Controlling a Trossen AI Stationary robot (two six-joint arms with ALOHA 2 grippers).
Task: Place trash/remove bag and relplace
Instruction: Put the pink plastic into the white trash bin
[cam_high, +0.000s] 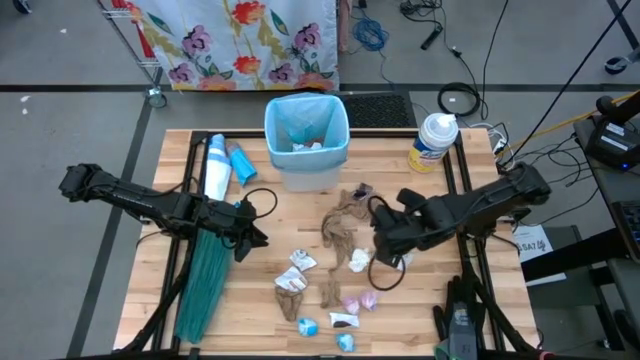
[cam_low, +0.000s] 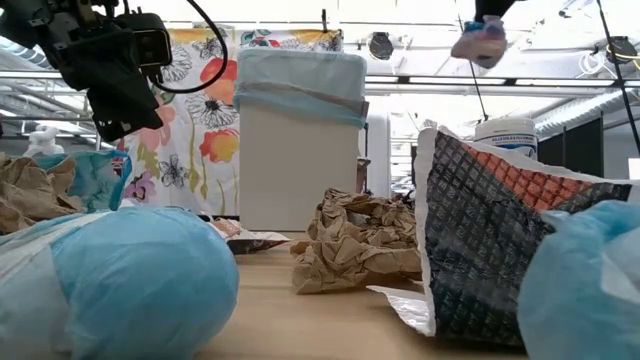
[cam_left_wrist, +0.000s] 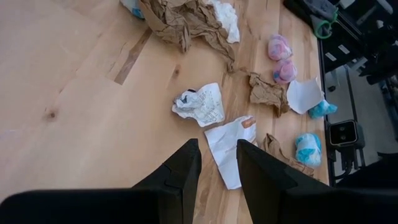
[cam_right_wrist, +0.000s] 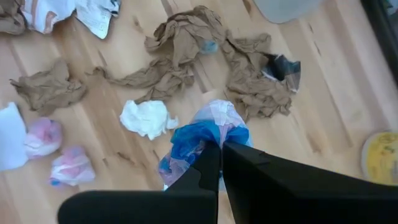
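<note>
Overhead and wrist views of a wooden table during trash clearing. The right gripper, raised above the scraps right of centre, has its fingers pinched shut on a blue-and-white wrapper. The left gripper hovers over the table's left-centre with its fingers slightly apart and nothing between them; a white paper slip lies on the wood beneath the gap. The bin, lined with a pale-blue bag, stands at the far middle edge and already holds a few scraps. A teal bag lies along the left side near the left arm. Brown paper towels, white wads and pink wrappers remain scattered near the front. The grip appears to catch the wrapper's upper part, though the fingers hide the contact; the wrapper could slip free on the way to the bin. A low approach could also drag the liner's rim inward.
</note>
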